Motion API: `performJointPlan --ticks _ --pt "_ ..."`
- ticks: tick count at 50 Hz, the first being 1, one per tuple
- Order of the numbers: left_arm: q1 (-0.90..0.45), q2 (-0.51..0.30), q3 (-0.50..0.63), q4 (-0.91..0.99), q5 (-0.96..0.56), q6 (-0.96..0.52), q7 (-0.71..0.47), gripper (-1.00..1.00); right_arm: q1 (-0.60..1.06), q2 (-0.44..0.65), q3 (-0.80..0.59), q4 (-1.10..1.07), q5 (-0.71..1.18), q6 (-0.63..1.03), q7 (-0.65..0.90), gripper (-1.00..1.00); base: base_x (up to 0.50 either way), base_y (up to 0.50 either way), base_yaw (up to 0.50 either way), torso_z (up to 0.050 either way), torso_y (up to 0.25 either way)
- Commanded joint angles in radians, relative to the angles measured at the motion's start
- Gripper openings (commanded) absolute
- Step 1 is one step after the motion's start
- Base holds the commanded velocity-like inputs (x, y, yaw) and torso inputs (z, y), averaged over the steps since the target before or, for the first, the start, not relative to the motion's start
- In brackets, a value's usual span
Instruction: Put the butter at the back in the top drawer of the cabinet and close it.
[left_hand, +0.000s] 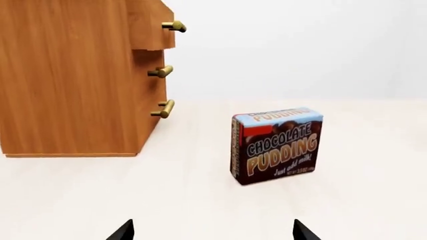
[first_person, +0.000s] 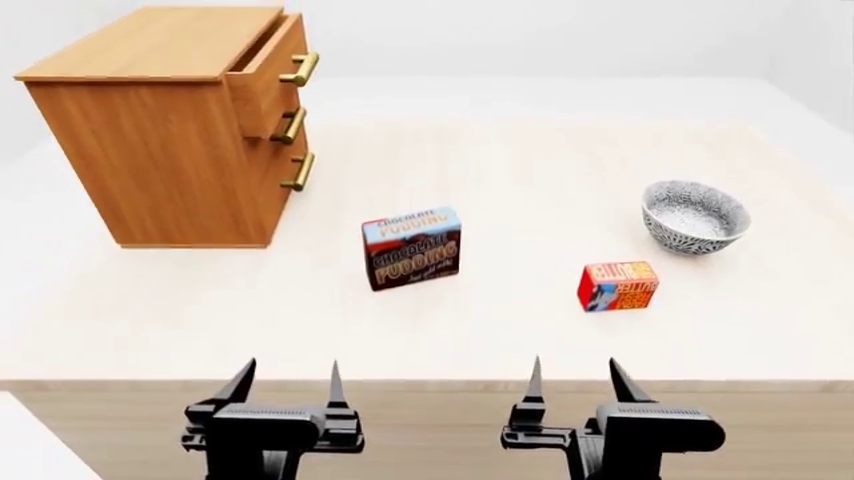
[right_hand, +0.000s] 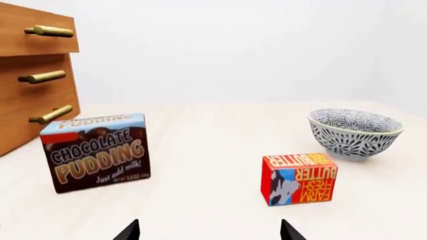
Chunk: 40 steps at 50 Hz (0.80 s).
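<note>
The butter (first_person: 618, 286) is a small red-orange carton standing on the table at the right, also in the right wrist view (right_hand: 299, 178). The cabinet (first_person: 160, 130) stands at the back left, and its top drawer (first_person: 271, 68) is pulled partly out; it also shows in the left wrist view (left_hand: 157, 25). My left gripper (first_person: 287, 385) and right gripper (first_person: 577, 382) are both open and empty at the table's near edge, well short of the butter. Their fingertips show in the left wrist view (left_hand: 212, 231) and the right wrist view (right_hand: 209, 231).
A blue-and-brown chocolate pudding box (first_person: 411, 247) stands mid-table between the cabinet and the butter. A patterned bowl (first_person: 694, 216) sits behind the butter at the right. The table's front edge (first_person: 427, 383) runs just ahead of both grippers.
</note>
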Motion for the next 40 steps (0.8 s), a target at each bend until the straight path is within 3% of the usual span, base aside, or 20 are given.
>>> performJointPlan --ticks 1,17,19,21,22,24,27,32,40 --pt "-0.001 -0.016 0.009 0.040 -0.026 -0.017 -0.006 1.00 -0.001 0.015 -0.022 -0.032 -0.001 0.005 0.018 1.00 0.00 0.00 0.00 0.050 0.000" --pt "0.080 -0.040 0.016 0.141 -0.016 0.038 -0.037 1.00 -0.072 0.034 -0.053 -0.105 -0.027 -0.056 0.051 1.00 0.00 0.00 0.00 0.041 0.000" --pt "-0.045 -0.072 0.001 0.399 -0.067 -0.262 -0.071 1.00 -0.078 0.036 -0.058 -0.112 -0.037 -0.060 0.058 1.00 0.00 0.00 0.00 0.000 0.000" --pt "-0.162 -0.082 -0.017 0.499 -0.113 -0.533 -0.092 1.00 -0.078 0.036 -0.065 -0.111 -0.047 -0.062 0.064 1.00 0.00 0.00 0.00 0.000 0.000" --pt "-0.198 -0.083 -0.023 0.509 -0.126 -0.576 -0.094 1.00 -0.078 0.037 -0.068 -0.111 -0.053 -0.063 0.067 1.00 0.00 0.00 0.00 0.000 0.000" --pt "-0.244 -0.085 -0.032 0.513 -0.142 -0.619 -0.096 1.00 0.183 0.059 -0.036 -0.083 0.014 0.192 0.023 1.00 0.00 0.00 0.00 0.000 0.000" --pt "-0.285 -0.089 -0.039 0.514 -0.153 -0.645 -0.096 1.00 0.484 0.070 -0.023 0.062 0.044 0.307 -0.015 1.00 0.00 0.00 0.00 0.000 0.000" --pt "-0.311 -0.094 -0.039 0.531 -0.160 -0.659 -0.098 1.00 0.583 0.074 -0.027 0.112 0.047 0.342 -0.023 1.00 0.00 0.00 0.00 0.000 0.000" --pt "-0.315 -0.101 -0.041 0.570 -0.166 -0.669 -0.109 1.00 0.588 0.077 -0.026 0.079 0.056 0.352 -0.016 1.00 0.00 0.00 0.00 0.000 0.000"
